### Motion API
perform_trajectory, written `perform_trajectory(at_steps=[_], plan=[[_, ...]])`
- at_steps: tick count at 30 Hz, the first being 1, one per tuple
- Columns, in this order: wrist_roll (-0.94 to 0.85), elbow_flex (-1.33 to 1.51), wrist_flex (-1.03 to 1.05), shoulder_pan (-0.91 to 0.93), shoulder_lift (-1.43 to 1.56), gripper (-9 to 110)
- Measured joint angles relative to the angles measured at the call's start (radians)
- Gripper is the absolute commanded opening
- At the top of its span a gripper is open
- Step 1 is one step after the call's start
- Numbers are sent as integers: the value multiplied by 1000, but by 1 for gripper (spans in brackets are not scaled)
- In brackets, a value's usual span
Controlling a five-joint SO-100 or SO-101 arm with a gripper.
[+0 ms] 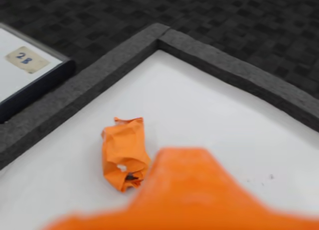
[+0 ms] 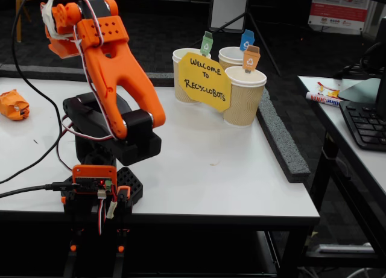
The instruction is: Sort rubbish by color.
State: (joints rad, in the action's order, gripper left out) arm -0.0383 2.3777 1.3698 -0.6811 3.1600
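An orange crumpled paper wad (image 1: 124, 152) lies on the white table (image 1: 199, 115) near its foam-edged corner. In the fixed view the same wad (image 2: 13, 105) sits at the far left of the table. My orange gripper (image 2: 57, 40) hangs high above that left side, apart from the wad. In the wrist view only one blurred orange finger (image 1: 194, 190) fills the bottom edge, just right of the wad and partly covering its lower corner. How the jaws stand does not show.
Three paper cups (image 2: 244, 94) with green, blue and orange tags stand at the back of the table behind a yellow "Welcome to RecycloBots" sign (image 2: 204, 80). Grey foam strips (image 2: 280, 142) border the table. The arm's base (image 2: 102, 169) is clamped at the front edge.
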Motion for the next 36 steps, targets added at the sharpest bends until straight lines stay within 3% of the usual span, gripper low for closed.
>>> perform_trajectory(at_steps=[12, 36], plan=[[0, 41, -57, -17, -106, 1], [0, -38, -413, -46, -1074, 4]])
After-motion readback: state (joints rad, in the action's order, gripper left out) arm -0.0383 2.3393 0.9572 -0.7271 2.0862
